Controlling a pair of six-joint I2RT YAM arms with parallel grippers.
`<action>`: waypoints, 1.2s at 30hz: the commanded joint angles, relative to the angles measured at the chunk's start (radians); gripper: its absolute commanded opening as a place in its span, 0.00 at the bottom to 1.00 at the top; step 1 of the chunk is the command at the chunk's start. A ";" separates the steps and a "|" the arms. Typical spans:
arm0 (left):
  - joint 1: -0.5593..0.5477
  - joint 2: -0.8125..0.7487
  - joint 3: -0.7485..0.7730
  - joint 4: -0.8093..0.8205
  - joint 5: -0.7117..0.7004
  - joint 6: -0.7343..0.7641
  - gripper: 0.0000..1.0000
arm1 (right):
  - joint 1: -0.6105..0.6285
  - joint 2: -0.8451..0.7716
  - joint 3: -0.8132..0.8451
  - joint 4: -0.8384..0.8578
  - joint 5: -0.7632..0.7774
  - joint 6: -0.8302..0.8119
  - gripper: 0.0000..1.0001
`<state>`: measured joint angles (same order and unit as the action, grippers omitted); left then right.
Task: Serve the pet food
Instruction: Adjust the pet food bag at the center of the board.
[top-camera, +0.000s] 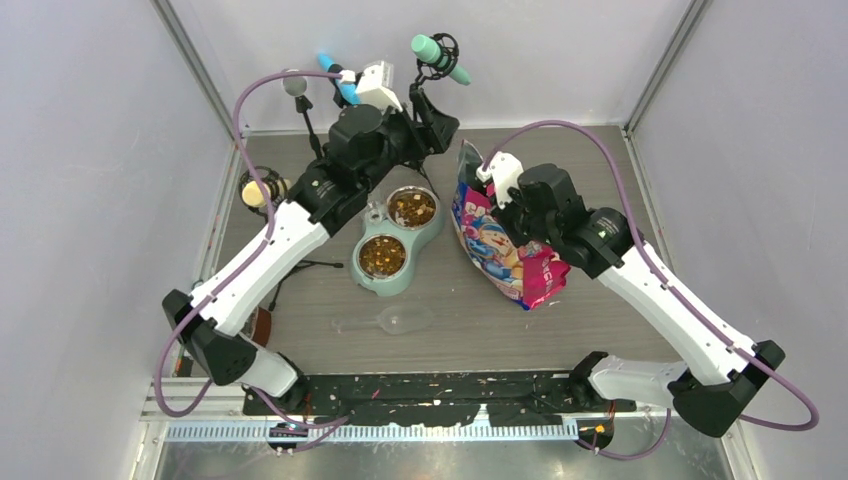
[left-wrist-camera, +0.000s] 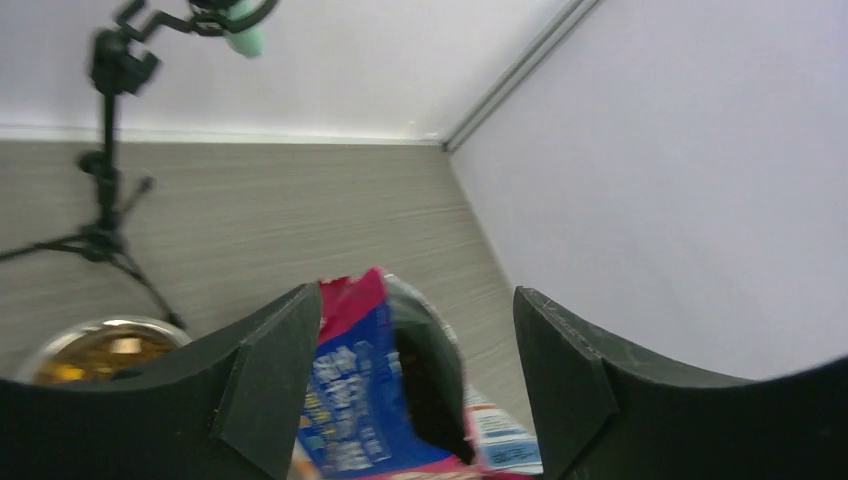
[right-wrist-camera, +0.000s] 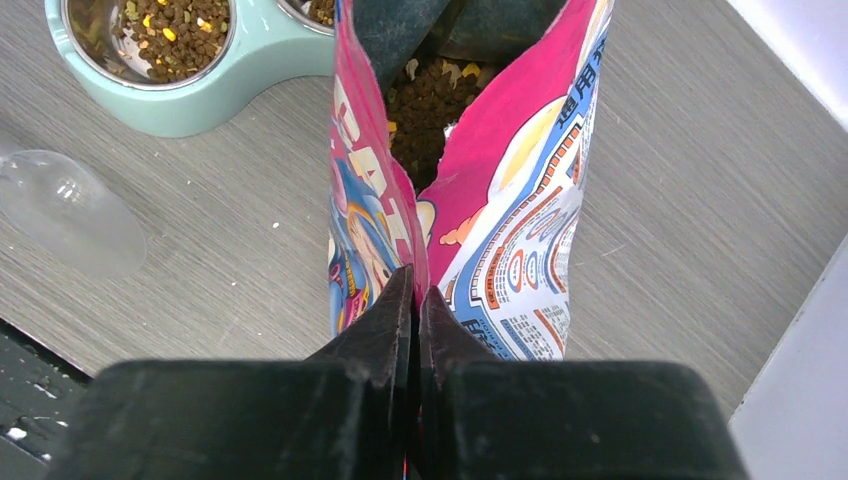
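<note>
1. Right pincer (right-wrist-camera: 415, 300) is pinched tight on the side edge of the bag (right-wrist-camera: 520, 230). The bag stands open just ahead of its tips.
2. Left pincer (left-wrist-camera: 415, 310) is spread wide and holds nothing. The bag mouth shows between its fingers, and I can't tell if they touch.
3. Pet food (right-wrist-camera: 430, 100) is loose kibble deep in the bag, beyond my right pincer. More sits in both bowls (right-wrist-camera: 232, 40) of the feeder (right-wrist-camera: 230, 95), ahead-left.
4. Handling guess: the pellets are light, free-pouring and easy to spill. The glossy film is soft and slippery, so I'd hold a folded edge.
5. Scoop (right-wrist-camera: 60, 215) looks empty, lying on the counter (right-wrist-camera: 680, 200) left of the right pincer.
</note>
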<state>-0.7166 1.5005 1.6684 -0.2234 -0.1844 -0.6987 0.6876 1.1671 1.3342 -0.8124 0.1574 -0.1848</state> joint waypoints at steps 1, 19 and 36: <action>0.046 -0.074 -0.086 0.060 0.034 0.361 0.75 | -0.023 -0.094 -0.025 0.063 -0.068 -0.079 0.05; 0.309 0.211 -0.007 0.400 1.311 0.397 0.79 | -0.217 -0.122 -0.064 -0.055 -0.381 -0.457 0.05; 0.357 0.233 -0.100 0.674 1.182 0.129 0.61 | -0.259 -0.128 -0.039 -0.095 -0.376 -0.467 0.05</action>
<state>-0.3553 1.9141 1.6192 0.9016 1.2446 -0.9524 0.4400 1.0599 1.2663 -0.8467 -0.2527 -0.6643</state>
